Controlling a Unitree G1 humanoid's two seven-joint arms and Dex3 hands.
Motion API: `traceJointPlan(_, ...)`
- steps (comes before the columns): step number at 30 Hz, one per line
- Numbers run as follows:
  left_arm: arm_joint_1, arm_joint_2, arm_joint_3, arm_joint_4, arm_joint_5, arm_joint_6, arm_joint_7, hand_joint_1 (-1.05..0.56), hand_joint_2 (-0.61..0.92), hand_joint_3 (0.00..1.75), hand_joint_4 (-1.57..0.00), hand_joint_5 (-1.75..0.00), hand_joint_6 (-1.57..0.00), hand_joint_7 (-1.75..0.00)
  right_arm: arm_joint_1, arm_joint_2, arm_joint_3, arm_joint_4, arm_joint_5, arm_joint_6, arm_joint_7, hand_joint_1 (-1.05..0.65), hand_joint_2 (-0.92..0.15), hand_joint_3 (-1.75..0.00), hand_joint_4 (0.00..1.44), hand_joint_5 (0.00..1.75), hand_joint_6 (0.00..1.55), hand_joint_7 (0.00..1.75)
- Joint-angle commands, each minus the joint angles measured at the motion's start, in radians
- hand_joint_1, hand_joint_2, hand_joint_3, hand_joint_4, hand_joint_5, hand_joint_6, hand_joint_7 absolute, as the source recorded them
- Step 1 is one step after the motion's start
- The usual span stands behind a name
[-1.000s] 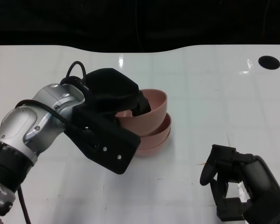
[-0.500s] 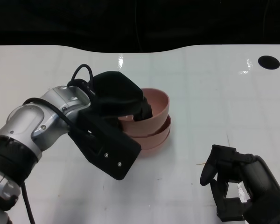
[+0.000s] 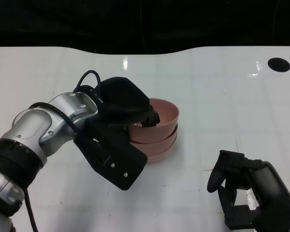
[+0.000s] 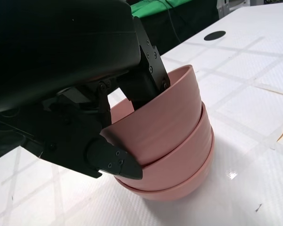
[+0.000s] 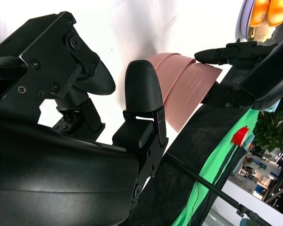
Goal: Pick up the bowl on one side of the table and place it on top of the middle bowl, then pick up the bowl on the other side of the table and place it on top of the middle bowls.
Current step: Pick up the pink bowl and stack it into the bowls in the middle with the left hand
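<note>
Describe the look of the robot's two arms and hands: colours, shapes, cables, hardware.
The left forearm is rounded silver metal with a black band near its lower end and a black cable looping by the wrist. The left hand is matte black: a domed shell and a flat plate with small screws. The right hand is also black, blocky, with rounded fingertips.

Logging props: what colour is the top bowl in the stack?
The top bowl is plain pink; the left wrist view shows it best.

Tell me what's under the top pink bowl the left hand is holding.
Two more pink bowls are nested beneath the top bowl, on the white table. The left hand grips its rim. The lower bowls' insides are covered, so contents cannot be seen.
</note>
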Motion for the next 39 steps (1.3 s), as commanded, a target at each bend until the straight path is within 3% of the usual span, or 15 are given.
traceJointPlan(1, -0.006, 0.009, -0.01, 0.008, 0.017, 0.011, 0.015, -0.32, 0.92, 0.21, -0.7, -0.85, -0.8, -0.43, 0.008, -0.004, -0.009, -0.014, -0.003, 0.001, -0.01, -0.02, -0.31, -1.52, 0.92, 1.75, 0.77, 1.57)
traceJointPlan(3, -0.004, 0.013, -0.015, 0.012, 0.022, 0.006, 0.028, -0.32, 0.92, 0.22, -0.7, -0.82, -0.78, -0.41, 0.008, -0.003, -0.01, -0.012, -0.002, -0.003, -0.01, -0.02, -0.31, -1.52, 0.92, 1.75, 0.77, 1.57)
traceJointPlan(8, -0.003, 0.025, -0.031, 0.015, 0.047, -0.009, 0.06, -0.37, 0.92, 0.18, -0.7, -0.55, -0.77, -0.14, 0.007, -0.002, -0.013, -0.009, 0.006, -0.012, -0.009, -0.02, -0.32, -1.52, 0.93, 1.75, 0.77, 1.56)
traceJointPlan(13, 0.007, 0.035, -0.042, 0.005, 0.075, -0.003, 0.078, -0.38, 0.92, 0.16, -0.67, -0.41, -0.72, -0.04, 0.001, -0.009, -0.017, -0.001, 0.001, -0.022, -0.01, -0.02, -0.31, -1.52, 0.92, 1.75, 0.77, 1.56)
traceJointPlan(39, 0.099, 0.102, -0.013, -0.139, 0.104, 0.042, 0.116, -0.55, 0.92, 0.17, -0.32, -0.12, -0.28, 0.0, 0.004, -0.01, -0.019, -0.002, -0.007, -0.027, -0.004, -0.03, -0.29, -1.55, 0.93, 1.75, 0.78, 1.56)
